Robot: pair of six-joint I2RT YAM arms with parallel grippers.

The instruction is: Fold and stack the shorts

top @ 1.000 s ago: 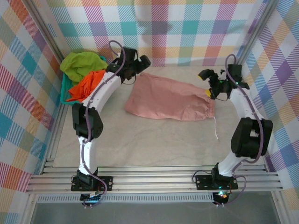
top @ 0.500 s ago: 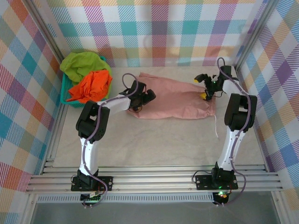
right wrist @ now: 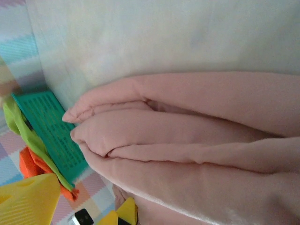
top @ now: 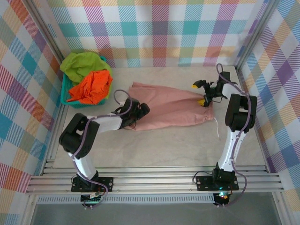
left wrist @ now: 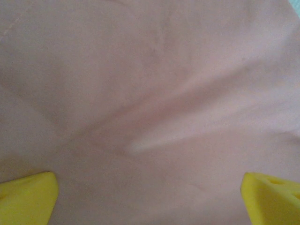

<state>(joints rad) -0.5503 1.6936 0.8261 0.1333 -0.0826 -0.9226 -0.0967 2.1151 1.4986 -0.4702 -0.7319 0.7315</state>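
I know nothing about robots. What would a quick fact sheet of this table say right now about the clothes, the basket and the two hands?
pink shorts: bunched lengthwise on the table
orange shorts: crumpled in the basket
green shorts: crumpled in the basket, behind the orange pair
basket: teal, far left corner
left hand: open, close over one end of the pink shorts
right hand: open, at the other end
folded so far: nothing

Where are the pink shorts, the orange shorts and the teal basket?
pink shorts point(top: 171, 107): top external view, middle of the cloth.
orange shorts point(top: 93, 86): top external view, centre of the heap.
teal basket point(right wrist: 47, 129): right wrist view, mesh wall.
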